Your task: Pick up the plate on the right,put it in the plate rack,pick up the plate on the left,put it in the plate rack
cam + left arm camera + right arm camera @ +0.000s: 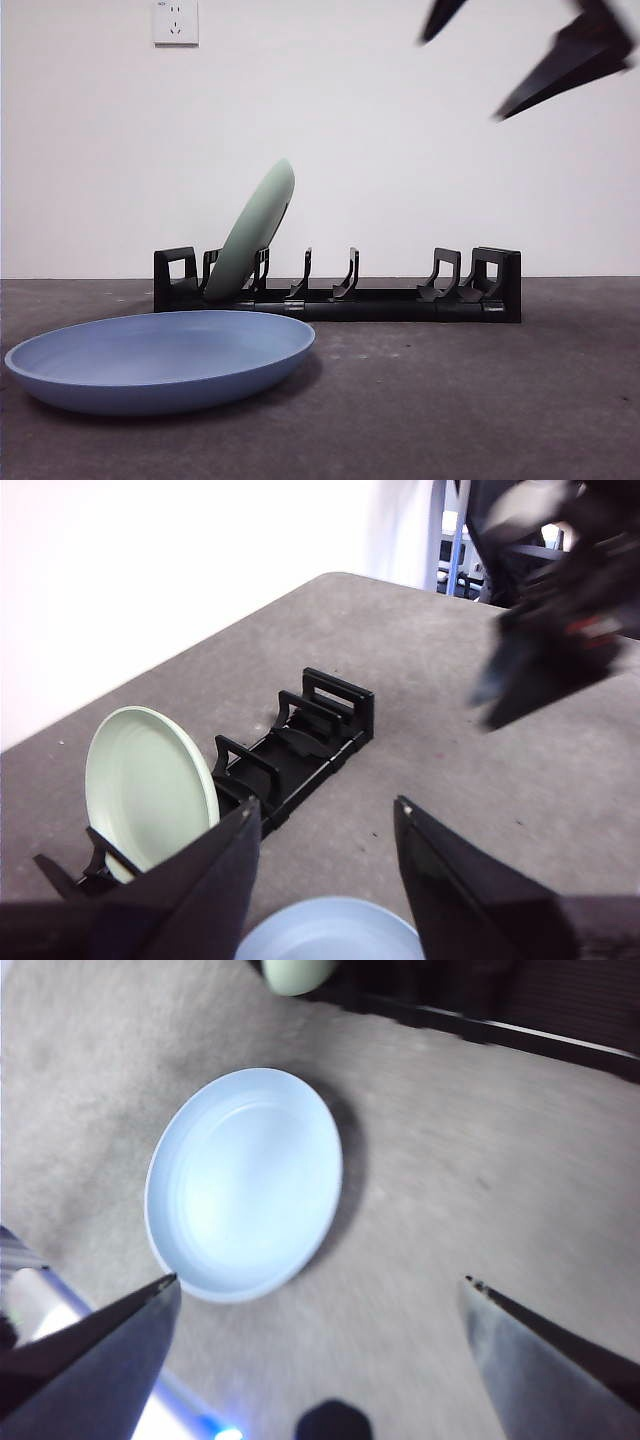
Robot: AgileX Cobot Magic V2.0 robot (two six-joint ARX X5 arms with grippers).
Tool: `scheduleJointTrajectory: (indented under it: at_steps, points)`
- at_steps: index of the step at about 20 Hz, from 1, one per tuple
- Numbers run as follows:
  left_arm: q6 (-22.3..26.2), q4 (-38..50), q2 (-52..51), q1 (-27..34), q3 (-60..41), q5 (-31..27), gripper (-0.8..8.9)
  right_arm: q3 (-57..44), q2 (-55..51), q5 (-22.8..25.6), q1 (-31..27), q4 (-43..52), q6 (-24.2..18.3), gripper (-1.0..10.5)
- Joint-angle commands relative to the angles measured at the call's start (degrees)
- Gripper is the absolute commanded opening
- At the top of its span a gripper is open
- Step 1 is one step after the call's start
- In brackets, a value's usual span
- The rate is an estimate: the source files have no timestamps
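Note:
The plate rack (380, 300) stands across the back of the table. A pale green plate (255, 235) leans in the slots near its left end. A blue plate (160, 360) lies flat on the table in front of that end. My right gripper (460, 80) hangs high at the upper right, open and empty. Its wrist view looks down on the blue plate (245, 1180), with the rack (560, 1035) beyond. My left gripper (325, 830) is open and empty, above the blue plate (335, 935), facing the rack (300, 750) and the green plate (145, 785).
A white wall with a socket (175, 22) rises behind the rack. The right arm (550, 610) shows blurred in the left wrist view, above the table's far part. Grey tabletop (480, 400) stretches to the right of the blue plate.

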Motion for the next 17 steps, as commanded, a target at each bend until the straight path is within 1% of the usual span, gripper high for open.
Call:
scheduleJointTrajectory:
  at_steps: [1,4,6,7,11,16,17]
  points:
    - [3.8,-6.4,-5.5,-0.2,0.1,0.2,2.30,-0.5,5.6,2.6,3.8,3.8,2.6,4.7]
    - [4.6,-13.6,-11.1,-0.2,0.1,0.3,2.39,-0.5,13.3,4.5,7.9,7.6,3.8,4.7]
    - [4.8,-16.6,-13.3,-0.2,0.1,0.3,3.59,-0.5,18.0,5.1,9.9,10.3,4.7,4.7]
    - [4.8,-17.7,-13.9,-0.2,0.1,0.3,3.85,-0.5,20.1,5.1,10.8,11.8,5.2,4.7]
    - [4.8,-20.2,-14.3,-0.2,0.1,0.3,3.85,-0.5,27.3,5.9,13.4,17.7,8.2,4.7]
    - [4.8,-19.9,-14.0,-2.1,0.1,0.2,3.84,-0.5,32.3,7.1,15.0,19.6,9.4,4.6]
    - [5.0,-19.9,-13.9,-2.6,0.1,0.2,3.84,-0.5,32.8,7.6,15.4,19.6,9.4,4.2]
